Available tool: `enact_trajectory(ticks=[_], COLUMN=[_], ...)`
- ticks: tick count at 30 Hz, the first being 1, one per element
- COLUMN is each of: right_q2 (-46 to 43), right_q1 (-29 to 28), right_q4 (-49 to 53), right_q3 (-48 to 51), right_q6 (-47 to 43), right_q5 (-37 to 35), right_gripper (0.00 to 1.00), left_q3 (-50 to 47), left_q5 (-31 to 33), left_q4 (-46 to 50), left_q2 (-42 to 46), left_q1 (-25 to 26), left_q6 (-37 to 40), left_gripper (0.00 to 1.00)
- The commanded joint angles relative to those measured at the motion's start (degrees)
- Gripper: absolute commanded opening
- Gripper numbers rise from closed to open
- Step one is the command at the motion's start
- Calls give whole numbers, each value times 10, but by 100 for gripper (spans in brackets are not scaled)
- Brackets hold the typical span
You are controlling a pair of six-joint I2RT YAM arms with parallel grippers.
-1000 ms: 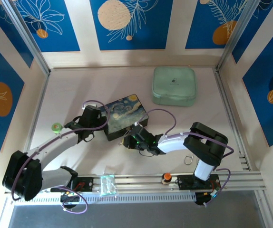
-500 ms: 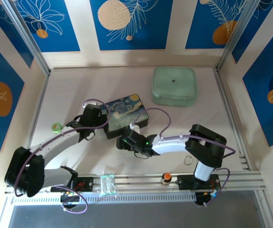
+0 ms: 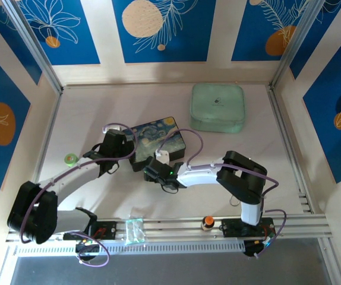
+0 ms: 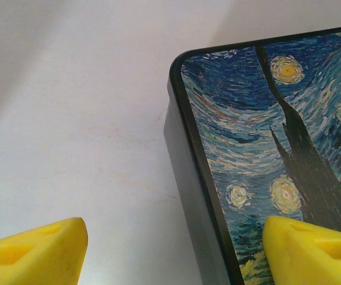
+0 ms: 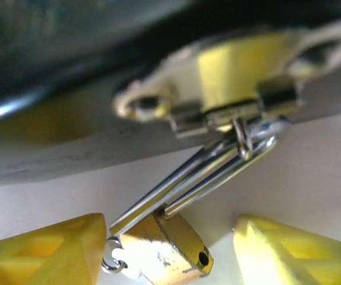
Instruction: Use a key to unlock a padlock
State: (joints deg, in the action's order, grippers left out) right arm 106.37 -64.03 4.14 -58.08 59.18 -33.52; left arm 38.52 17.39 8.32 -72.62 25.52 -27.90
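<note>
Padlock [image 5: 169, 256] dangles from painted box [image 4: 259, 142], right gripper [image 5: 169, 240] spread around it, left gripper [image 4: 173, 252] spread astride box corner.

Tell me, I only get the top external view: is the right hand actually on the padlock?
Observer: The right hand is open; its yellow fingers flank the padlock, not clamping.
Operator: Is it locked to something?
Observer: Its shackle threads the brass hasp on the starry box; both legs seem seated in the body.
Operator: And the left hand?
Observer: The left hand is open, straddling the box's edge near a corner: one finger over the lid, one over the table.
</note>
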Motion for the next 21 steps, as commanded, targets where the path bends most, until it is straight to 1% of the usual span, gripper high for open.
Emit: enact_trajectory(ticks=[1,4,6,12,17,21], right_q2=[26,18,14,-10,-31,-38], right_q1=[9,6,3,6,10,14], right_q4=[14,2,-4,-74,-159,-229], right_q3=[15,28,35,87,140,179], right_q6=[-3,-6,-8,-2,-11,-6], right_q5=[-10,-10,-13,9,35,54], right_gripper=[54,42,37,30,29,33], left_q3=[-10,-8,-9,-11,-9,-6], left_q5=[-3,-4,-4,-5,-7,-8], left_q4=[2,1,0,-2,0,0], left_q2=[-11,-16,-18,-17,-16,-17], left_q1=[-11,-12,-12,-12,-12,-12], left_q6=[16,17,15,14,14,17], left_gripper=[77,77,77,77,77,77])
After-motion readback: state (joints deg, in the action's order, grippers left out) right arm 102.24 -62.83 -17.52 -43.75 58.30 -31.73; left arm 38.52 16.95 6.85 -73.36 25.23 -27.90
